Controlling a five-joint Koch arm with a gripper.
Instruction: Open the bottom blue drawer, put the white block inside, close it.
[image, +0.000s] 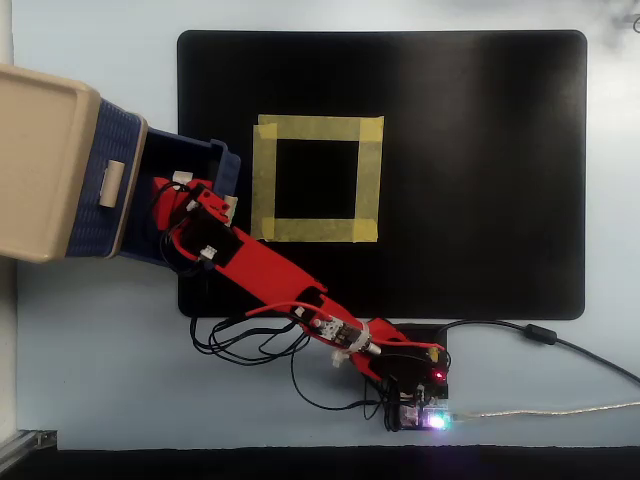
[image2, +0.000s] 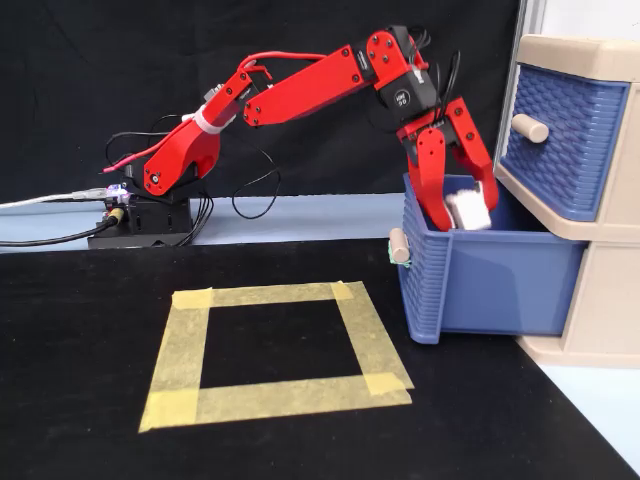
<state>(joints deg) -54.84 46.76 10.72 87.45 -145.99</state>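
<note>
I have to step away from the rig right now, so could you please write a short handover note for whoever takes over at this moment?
Gripper: shut on the white block, held over the open bottom blue drawer, at about rim height in the fixed view.
Drawer: pulled out of the beige cabinet onto the black mat; the upper drawer is shut.
Done: drawer opened, block picked up and carried over the drawer.
Left: release the block inside, withdraw the arm, push the drawer closed.
The yellow tape square is empty.
</note>
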